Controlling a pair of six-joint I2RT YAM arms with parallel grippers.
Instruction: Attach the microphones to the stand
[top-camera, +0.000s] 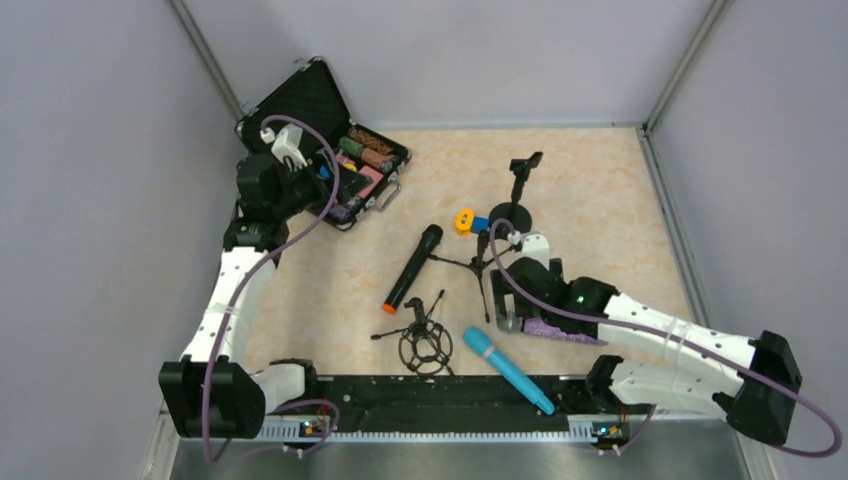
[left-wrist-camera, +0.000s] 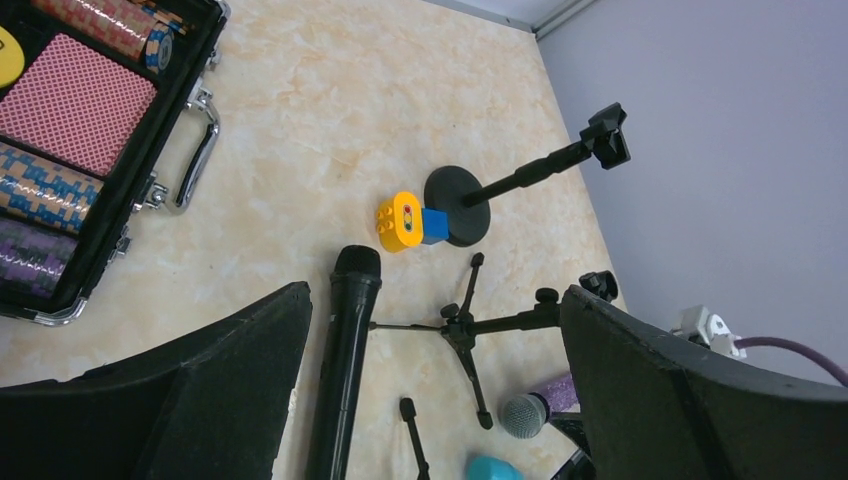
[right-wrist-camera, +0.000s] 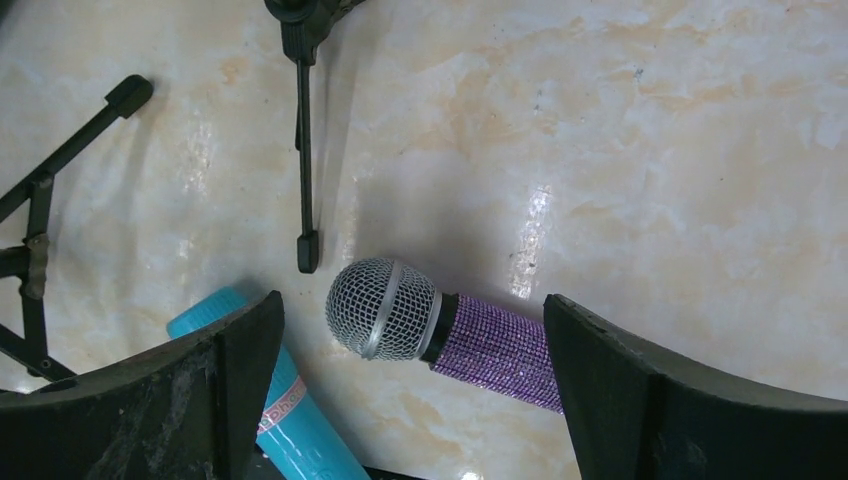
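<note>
The black microphone with an orange end (top-camera: 413, 268) lies mid-table; the left wrist view (left-wrist-camera: 345, 350) shows it too. The light-blue microphone (top-camera: 507, 369) lies near the front rail. The glittery purple microphone (right-wrist-camera: 440, 325) with a silver grille lies flat on the table. My right gripper (right-wrist-camera: 412, 320) is open and hovers above it, fingers apart from it. Three black stands are in view: a round-base one (top-camera: 516, 195) upright, a tripod (top-camera: 480, 262), and a shock-mount tripod (top-camera: 420, 335). My left gripper (left-wrist-camera: 435, 330) is open and empty, held high by the case (top-camera: 318, 172).
An open black case (top-camera: 320, 130) with cards and chips sits at the back left. A yellow and blue toy block (top-camera: 467, 221) lies beside the round base. Grey walls close in the table on three sides. A black rail (top-camera: 440, 392) runs along the front.
</note>
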